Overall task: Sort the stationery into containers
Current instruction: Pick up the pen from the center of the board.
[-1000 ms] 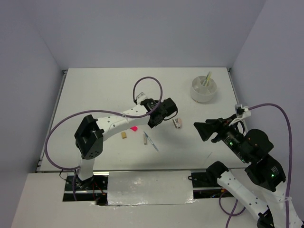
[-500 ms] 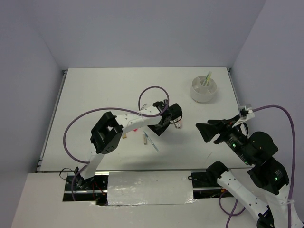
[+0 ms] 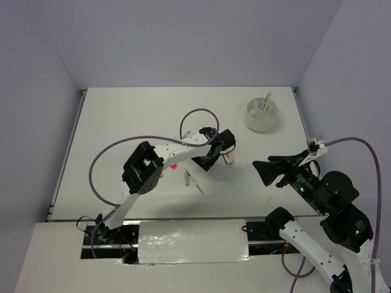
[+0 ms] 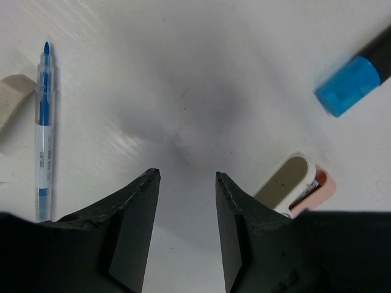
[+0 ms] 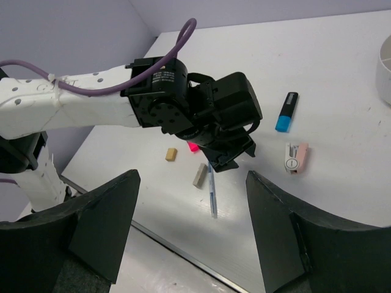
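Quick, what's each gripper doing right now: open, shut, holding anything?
Left gripper: open, holding nothing.
Right gripper: open wide, holding nothing.

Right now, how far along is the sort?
Done: only the yellow stick stands in the bowl. In hand: nothing; the left pincer is open over bare table beside the pink and white stapler. Left to sort: that stapler, blue highlighter, pen, pink highlighter, tan eraser, beige eraser.
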### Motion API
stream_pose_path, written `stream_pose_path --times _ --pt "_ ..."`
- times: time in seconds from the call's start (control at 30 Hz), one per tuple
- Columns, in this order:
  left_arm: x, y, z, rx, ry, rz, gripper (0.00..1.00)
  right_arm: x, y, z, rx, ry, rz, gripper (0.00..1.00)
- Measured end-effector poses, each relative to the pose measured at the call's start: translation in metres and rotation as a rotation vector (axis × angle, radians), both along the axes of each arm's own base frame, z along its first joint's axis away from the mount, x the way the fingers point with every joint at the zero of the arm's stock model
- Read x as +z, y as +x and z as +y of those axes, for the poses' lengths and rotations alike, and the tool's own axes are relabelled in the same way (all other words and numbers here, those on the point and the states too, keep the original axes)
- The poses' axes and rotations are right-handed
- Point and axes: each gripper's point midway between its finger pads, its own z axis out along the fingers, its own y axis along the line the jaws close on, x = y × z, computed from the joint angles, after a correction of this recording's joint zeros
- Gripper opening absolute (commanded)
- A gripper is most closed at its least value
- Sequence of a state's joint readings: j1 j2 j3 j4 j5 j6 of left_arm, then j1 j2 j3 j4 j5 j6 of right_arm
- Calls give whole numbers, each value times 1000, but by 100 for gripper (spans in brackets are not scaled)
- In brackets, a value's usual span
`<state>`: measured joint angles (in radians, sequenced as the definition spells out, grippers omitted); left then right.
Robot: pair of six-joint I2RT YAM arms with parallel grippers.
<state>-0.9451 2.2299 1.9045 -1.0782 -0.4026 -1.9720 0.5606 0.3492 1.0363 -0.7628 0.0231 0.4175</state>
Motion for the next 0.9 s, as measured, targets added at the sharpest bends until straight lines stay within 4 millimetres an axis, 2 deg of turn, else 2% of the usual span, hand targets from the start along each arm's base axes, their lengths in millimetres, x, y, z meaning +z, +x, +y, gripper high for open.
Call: stream_pose_path --times 0.33,0.67,0.8,0.87,0.9 --pt "-6 8 8 25 12 10 51 -1 0 0 6 -19 -9 78" --pt "-26 9 5 27 27 45 47 -1 0 0 11 -29 -15 78" --pt "-27 8 4 27 24 50 46 -1 0 0 11 -30 -16 79" --pt "-27 7 3 26 21 54 44 -1 0 0 12 -30 -16 79" --pt "-27 7 3 26 19 56 38 -1 0 0 13 -31 -16 79"
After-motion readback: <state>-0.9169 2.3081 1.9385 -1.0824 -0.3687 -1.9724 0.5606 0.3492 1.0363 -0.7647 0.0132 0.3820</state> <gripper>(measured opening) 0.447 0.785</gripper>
